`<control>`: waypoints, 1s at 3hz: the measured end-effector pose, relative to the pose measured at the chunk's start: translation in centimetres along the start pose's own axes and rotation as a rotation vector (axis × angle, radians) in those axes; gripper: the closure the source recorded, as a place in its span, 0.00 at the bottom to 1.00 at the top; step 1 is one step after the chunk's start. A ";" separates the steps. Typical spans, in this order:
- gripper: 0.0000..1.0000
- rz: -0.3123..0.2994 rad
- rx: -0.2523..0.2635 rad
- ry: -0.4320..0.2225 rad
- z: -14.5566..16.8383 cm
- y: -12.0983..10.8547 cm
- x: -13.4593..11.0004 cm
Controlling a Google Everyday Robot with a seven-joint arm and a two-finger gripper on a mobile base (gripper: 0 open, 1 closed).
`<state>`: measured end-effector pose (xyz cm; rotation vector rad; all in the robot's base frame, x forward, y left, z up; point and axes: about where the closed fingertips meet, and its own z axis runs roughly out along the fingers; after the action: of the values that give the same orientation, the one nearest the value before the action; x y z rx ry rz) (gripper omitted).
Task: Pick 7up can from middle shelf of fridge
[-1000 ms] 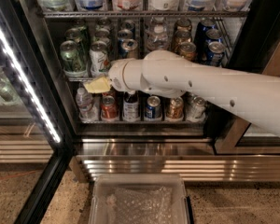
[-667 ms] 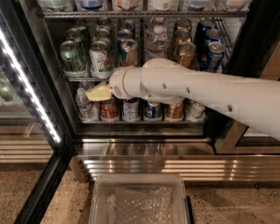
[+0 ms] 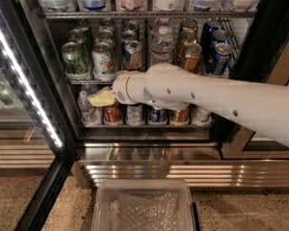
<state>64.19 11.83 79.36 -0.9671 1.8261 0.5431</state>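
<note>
The 7up can (image 3: 102, 60), white with green lettering, stands at the front of the middle shelf (image 3: 83, 82), second row from the left, inside the open fridge (image 3: 38, 76). Dark green cans (image 3: 73, 57) stand to its left and a blue-silver-red can (image 3: 133, 54) to its right. My gripper (image 3: 101, 98) is at the end of the white arm (image 3: 207, 97). It sits just below the 7up can, under the shelf's front edge and in front of the lower rack. It holds nothing that I can see.
A water bottle (image 3: 162, 47), gold cans (image 3: 190, 57) and blue cans (image 3: 216, 57) fill the shelf's right side. The lower rack holds small cans (image 3: 135, 114) and a bottle (image 3: 86, 110). The LED strip (image 3: 24, 81) runs down the left. A clear tray (image 3: 144, 206) lies below the steel base (image 3: 149, 153).
The gripper and arm have dropped a little, from level with the middle shelf's front edge to just below it. The cans have not moved.
</note>
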 end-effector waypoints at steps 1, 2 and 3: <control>0.39 0.001 -0.001 -0.008 -0.2 -0.2 -0.6; 0.52 0.001 -0.001 -0.008 -0.3 -0.2 -0.6; 0.58 0.001 -0.001 -0.008 -0.6 -0.5 -0.4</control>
<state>64.33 11.31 79.98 -0.9631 1.8196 0.5483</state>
